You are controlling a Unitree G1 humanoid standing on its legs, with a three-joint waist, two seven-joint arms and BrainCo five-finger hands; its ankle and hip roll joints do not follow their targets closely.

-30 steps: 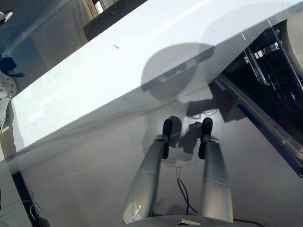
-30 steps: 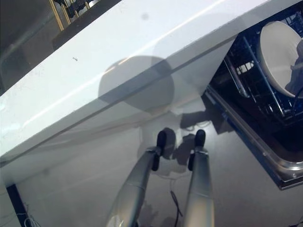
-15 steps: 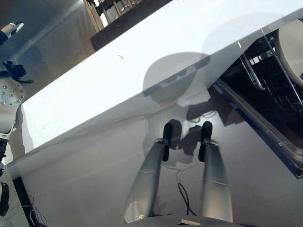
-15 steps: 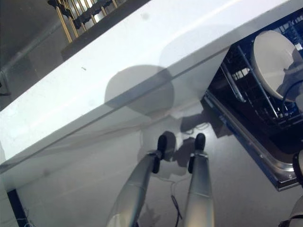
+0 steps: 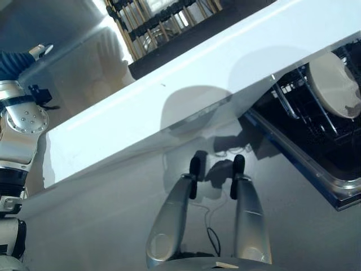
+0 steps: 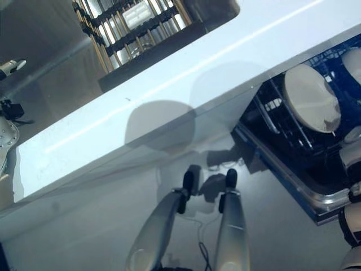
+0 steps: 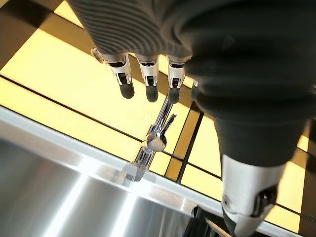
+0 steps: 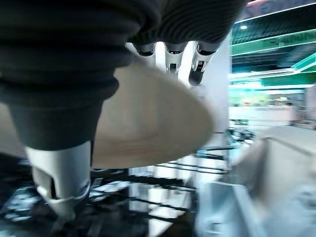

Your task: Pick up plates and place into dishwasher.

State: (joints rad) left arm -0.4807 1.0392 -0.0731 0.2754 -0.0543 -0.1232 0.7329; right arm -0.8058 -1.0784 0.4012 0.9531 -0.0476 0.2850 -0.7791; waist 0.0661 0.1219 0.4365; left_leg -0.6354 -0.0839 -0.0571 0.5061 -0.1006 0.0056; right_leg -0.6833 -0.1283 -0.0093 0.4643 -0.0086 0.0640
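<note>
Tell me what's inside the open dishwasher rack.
A pale plate stands on edge among the dark rack wires, another pale dish beyond it. The right robot hand has let go of the plate; the lower rack is hidden.

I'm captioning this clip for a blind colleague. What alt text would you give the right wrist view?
The right robot hand has let go of a cream plate, which now stands in the dark wire rack of the open dishwasher. A second pale dish stands beside it, blurred.
</note>
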